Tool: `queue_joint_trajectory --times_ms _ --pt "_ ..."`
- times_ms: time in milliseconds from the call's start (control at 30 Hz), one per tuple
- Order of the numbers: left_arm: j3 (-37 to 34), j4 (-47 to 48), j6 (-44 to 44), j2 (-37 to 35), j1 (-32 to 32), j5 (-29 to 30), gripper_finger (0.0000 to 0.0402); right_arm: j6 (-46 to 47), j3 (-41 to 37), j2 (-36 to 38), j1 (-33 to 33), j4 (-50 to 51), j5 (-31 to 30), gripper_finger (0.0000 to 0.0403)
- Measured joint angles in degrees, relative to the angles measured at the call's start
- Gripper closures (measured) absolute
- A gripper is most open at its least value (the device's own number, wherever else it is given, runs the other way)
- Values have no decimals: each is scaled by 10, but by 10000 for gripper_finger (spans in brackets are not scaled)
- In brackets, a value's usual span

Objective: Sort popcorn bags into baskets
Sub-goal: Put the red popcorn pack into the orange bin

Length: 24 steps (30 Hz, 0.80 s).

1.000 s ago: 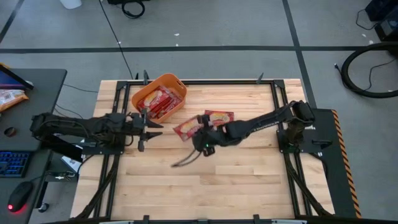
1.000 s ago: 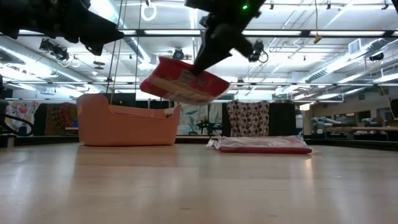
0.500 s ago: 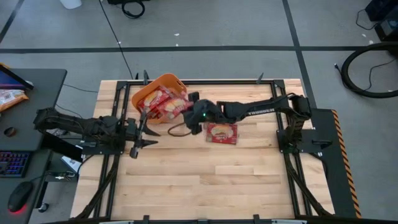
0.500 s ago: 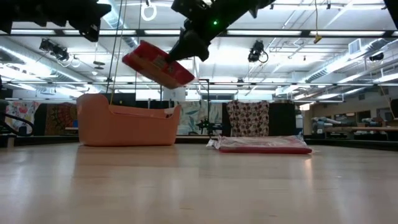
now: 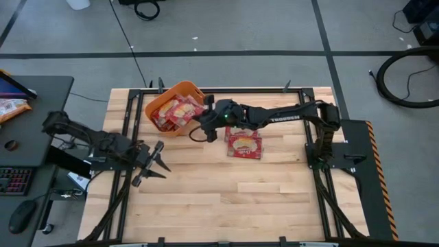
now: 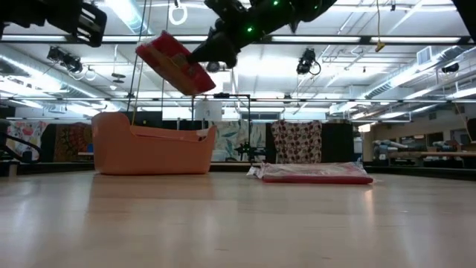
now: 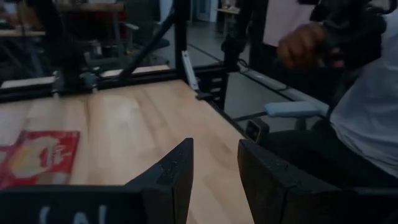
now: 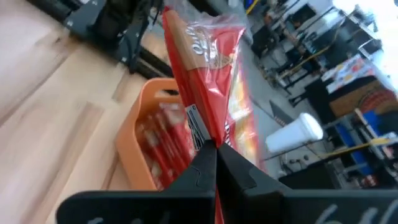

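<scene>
We are seeing the right end effector (image 5: 199, 117) reaching across the counter (image 5: 226, 192) and hanging above the near edge of the orange basket (image 5: 162, 101), its fingers clamping shut on one edge of a red popcorn bag (image 6: 172, 62). In the low view that bag is hanging tilted in the air, clear of the basket's rim, and the right wrist view is showing it edge-on above the basket. Several more red bags (image 5: 175, 113) are lying inside the basket. Another popcorn bag (image 5: 244, 145) is lying flat on the counter, just beside the right arm and apart from the basket. The left end effector (image 5: 152, 167) is waiting over the counter's left side, well apart from the basket, with its fingers (image 7: 174, 171) standing parted and gripping nothing.
</scene>
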State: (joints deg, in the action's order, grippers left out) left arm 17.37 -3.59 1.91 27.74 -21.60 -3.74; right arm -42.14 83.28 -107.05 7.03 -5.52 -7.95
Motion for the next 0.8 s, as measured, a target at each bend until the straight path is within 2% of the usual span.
queue_joint_trajectory --times_ms 133,300,567,800 --pt "0 -20 -11 2 -20 34 272 -36 14 -34 3 -20 1 399" --pt "0 -28 -1 4 -32 80 272 -41 80 -87 9 -14 1 399" --pt "0 -8 5 4 -54 83 272 -31 240 -206 17 67 0 399" --pt "0 -8 17 4 -57 127 272 -24 382 -312 39 153 -31 389"
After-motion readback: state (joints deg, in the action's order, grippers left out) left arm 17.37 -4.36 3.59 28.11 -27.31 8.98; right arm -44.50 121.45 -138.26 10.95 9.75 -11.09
